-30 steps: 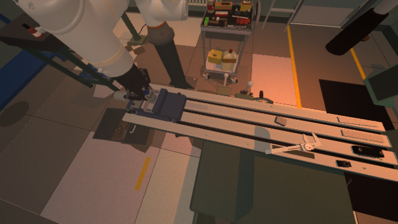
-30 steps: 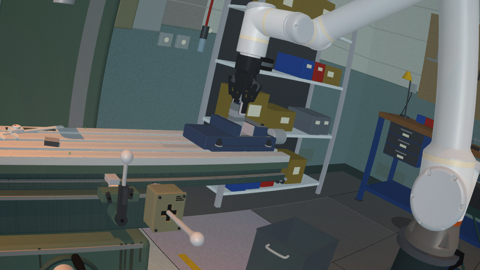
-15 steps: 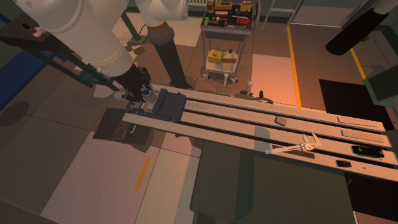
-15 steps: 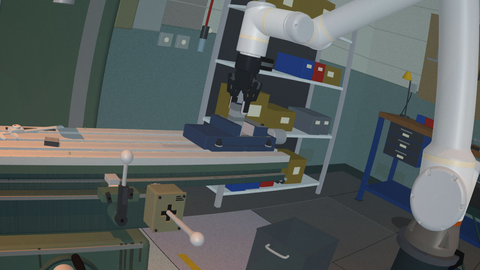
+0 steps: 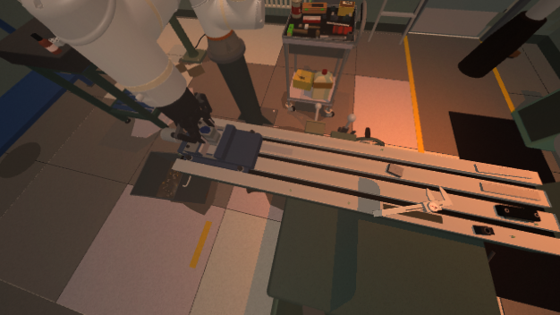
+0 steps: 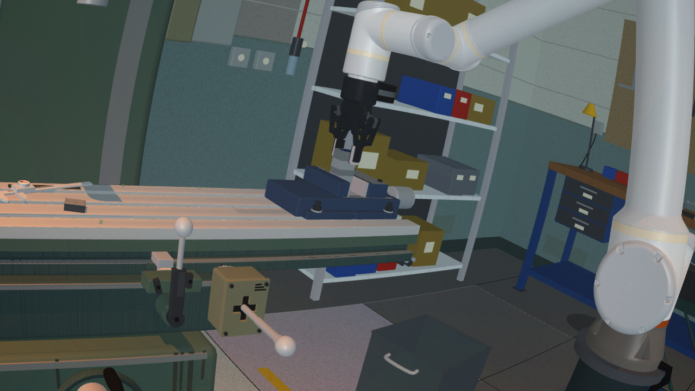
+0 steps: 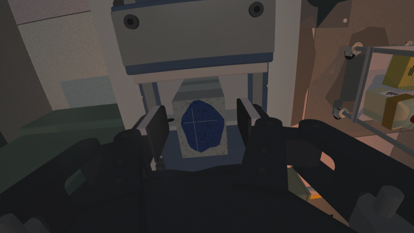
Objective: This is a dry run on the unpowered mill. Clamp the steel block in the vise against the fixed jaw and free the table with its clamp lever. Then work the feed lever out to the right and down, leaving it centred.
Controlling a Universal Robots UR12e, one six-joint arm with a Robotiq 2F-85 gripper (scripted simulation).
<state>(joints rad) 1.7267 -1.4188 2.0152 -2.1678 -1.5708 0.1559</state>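
Note:
The steel block (image 7: 202, 128) is grey with a blue patch and a scribed cross on top. It sits in the blue vise (image 6: 335, 194) at the end of the mill table, in front of the grey jaw plate (image 7: 197, 37). My gripper (image 7: 202, 127) hangs over the block and is open, with a finger on each side and clear space between. It holds nothing. The table clamp lever (image 6: 179, 262) with its white ball stands upright on the table's front. The feed lever (image 6: 265, 328) sticks out of the tan box (image 6: 238, 301).
The shelf rack (image 6: 413, 160) of boxes stands right behind the vise. A grey bin (image 6: 420, 355) sits on the floor below. A caliper (image 5: 418, 206) and a small block (image 5: 396, 170) lie further along the table. A tool cart (image 5: 320, 53) stands beyond.

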